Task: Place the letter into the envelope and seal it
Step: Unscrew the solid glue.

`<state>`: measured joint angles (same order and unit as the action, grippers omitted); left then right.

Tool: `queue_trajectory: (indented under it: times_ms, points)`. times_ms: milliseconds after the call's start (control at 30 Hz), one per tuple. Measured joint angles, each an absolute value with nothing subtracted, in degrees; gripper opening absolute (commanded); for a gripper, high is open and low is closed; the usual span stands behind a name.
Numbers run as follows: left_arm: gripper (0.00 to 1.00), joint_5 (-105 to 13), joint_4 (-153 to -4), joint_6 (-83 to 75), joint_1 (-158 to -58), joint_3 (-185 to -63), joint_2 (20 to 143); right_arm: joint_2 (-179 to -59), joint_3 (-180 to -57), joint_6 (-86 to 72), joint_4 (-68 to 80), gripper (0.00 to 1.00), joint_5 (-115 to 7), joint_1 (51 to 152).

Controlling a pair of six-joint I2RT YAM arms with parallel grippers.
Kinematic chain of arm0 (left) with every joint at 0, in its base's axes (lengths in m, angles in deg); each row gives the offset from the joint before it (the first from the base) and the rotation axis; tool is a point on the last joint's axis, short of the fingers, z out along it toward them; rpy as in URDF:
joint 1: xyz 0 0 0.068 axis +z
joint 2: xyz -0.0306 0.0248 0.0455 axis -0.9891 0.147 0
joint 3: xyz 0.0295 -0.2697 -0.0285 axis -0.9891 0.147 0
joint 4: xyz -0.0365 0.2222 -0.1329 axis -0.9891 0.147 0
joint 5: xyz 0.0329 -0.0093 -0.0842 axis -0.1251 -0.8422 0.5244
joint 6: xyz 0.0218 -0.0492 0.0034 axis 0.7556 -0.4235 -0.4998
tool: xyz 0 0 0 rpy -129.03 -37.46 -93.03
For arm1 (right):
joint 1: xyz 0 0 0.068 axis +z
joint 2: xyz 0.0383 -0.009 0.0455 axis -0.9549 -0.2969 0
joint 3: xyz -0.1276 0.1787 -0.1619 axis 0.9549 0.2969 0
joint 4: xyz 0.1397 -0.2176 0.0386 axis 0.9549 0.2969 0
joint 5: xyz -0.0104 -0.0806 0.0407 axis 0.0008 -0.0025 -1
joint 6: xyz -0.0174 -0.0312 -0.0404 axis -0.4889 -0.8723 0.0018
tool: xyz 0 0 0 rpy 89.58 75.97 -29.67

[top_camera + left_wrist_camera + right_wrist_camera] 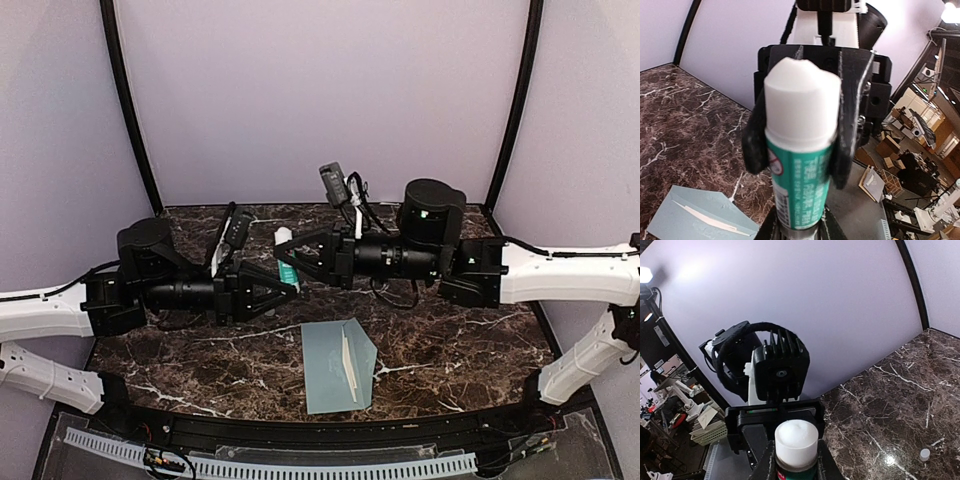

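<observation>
Envelope (325, 372) flat, long axis near-far, flap pointing right. Left pincer (288, 285), right pincer (296, 252) clamp glue stick (800, 150).

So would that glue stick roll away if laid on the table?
Probably: the glue stick is a round tube, so on its side it could roll across the smooth table. It looks stiff, small and likely light.
</observation>
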<state>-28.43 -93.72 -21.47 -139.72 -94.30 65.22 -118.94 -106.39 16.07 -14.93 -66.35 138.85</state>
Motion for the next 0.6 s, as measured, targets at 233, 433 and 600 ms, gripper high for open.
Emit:
queue_trajectory:
  times_ms: [233, 433, 600]
  points:
    - [0.00, -38.8, -85.5, -20.8, -139.6, -96.0, 64.9, -124.4, -114.2, 12.4, -5.1, 0.00, -53.3, 141.1]
    - [0.00, -45.5, -80.0, -21.8, -139.6, -96.0, 64.5, -129.6, -120.2, 11.4, 2.2, 0.00, -42.7, 143.1]
    - [0.00, -49.3, -77.9, -22.0, -139.7, -95.4, 63.6, -131.4, -122.5, 12.0, 5.4, 0.00, -36.3, 145.0]
